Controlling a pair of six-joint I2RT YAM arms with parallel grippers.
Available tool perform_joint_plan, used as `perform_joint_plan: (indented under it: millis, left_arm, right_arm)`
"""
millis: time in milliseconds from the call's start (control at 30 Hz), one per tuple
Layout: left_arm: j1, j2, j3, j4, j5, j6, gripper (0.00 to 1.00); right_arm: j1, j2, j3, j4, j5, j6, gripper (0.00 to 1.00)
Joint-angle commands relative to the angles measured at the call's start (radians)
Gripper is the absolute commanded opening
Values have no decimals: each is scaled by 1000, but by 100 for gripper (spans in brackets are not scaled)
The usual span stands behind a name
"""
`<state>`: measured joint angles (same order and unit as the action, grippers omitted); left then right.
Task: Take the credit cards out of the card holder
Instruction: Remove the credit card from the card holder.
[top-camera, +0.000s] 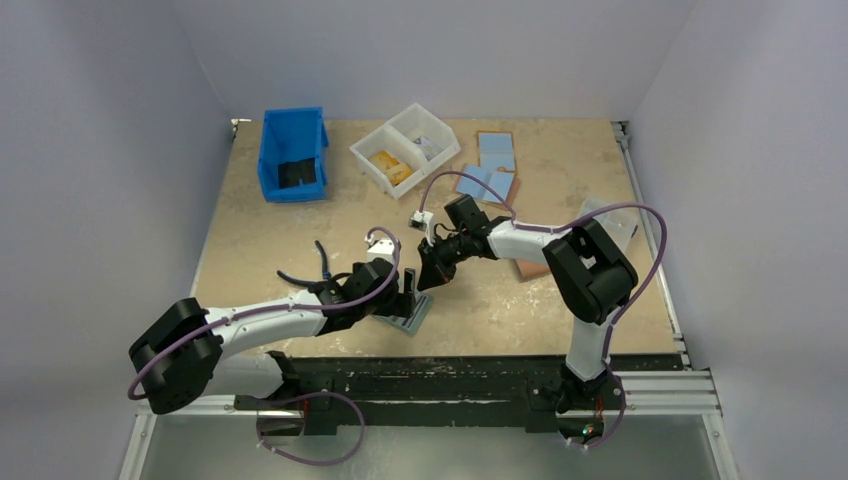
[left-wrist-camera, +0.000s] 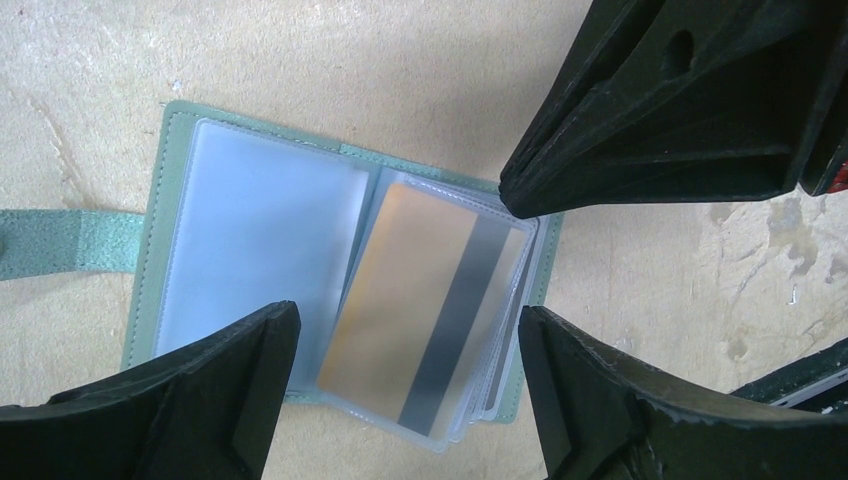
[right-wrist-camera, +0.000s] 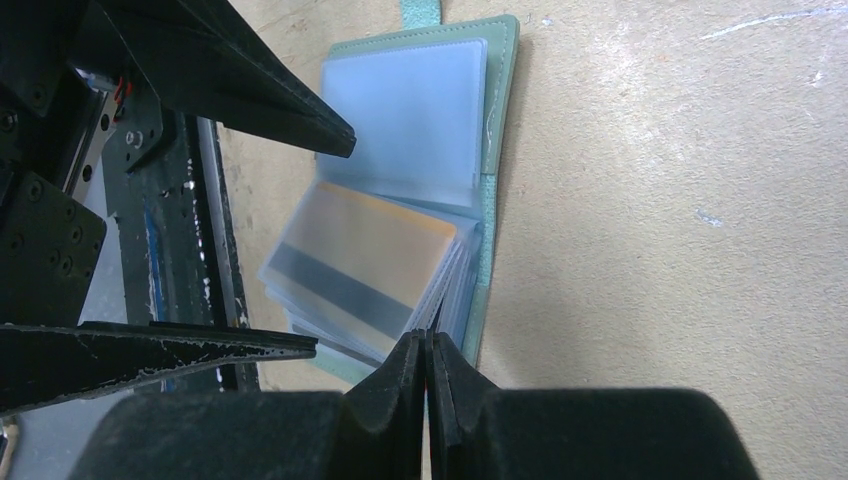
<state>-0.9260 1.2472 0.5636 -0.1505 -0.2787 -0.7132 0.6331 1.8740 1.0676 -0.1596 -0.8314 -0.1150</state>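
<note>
The teal card holder (top-camera: 417, 316) lies open flat near the table's front edge, with its snap tab (left-wrist-camera: 50, 243) stretched out to one side. In its clear sleeves sits a tan-orange credit card (left-wrist-camera: 400, 290) with a grey stripe, on top of the fanned stack (right-wrist-camera: 370, 250). My left gripper (left-wrist-camera: 408, 315) is open, with one finger on each side of that stack and touching nothing. My right gripper (right-wrist-camera: 427, 340) is shut, its tip against the sleeves' edge at the outer corner. The left-hand sleeve (left-wrist-camera: 250, 230) looks empty.
A blue bin (top-camera: 292, 155) and a white divided tray (top-camera: 405, 148) stand at the back. Flat light-blue and brown wallets (top-camera: 495, 165) lie back right, and a pinkish one (top-camera: 530, 268) lies under the right arm. The black front rail (right-wrist-camera: 190, 250) runs close beside the holder.
</note>
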Motion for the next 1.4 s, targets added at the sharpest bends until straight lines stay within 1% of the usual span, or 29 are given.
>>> perform_joint_plan:
  millis: [0, 367, 567, 667, 800, 1033, 1067, 1167, 1267, 1367]
  left_arm:
    - [-5, 5, -4, 11, -30, 12, 85]
    - [-5, 28, -5, 29, -14, 17, 85]
    - [-5, 28, -4, 18, -33, 15, 85]
    - [-5, 29, -2, 9, -42, 12, 84]
    - [-5, 29, -2, 1, -52, 10, 81]
    - [-5, 29, 1, -9, -59, 12, 80]
    - [-5, 29, 3, -12, -63, 12, 79]
    - [-5, 24, 7, -27, -82, 9, 69]
    - [-5, 13, 14, -43, -100, 9, 62]
    - [-5, -2, 19, -53, -115, 12, 59]
  right_arm:
    - [5, -1, 38, 19, -22, 6, 11]
    - [5, -1, 40, 19, -38, 9, 11]
    - [5, -3, 40, 20, -52, 11, 10]
    - [4, -2, 40, 20, -55, 11, 10]
    - [4, -3, 40, 20, -58, 11, 10]
    - [5, -3, 40, 21, -61, 11, 10]
    - [4, -3, 40, 21, -62, 11, 10]
    - [3, -6, 42, 21, -69, 12, 11]
    - [4, -8, 42, 23, -76, 12, 11]
    - [3, -10, 43, 23, -77, 14, 11]
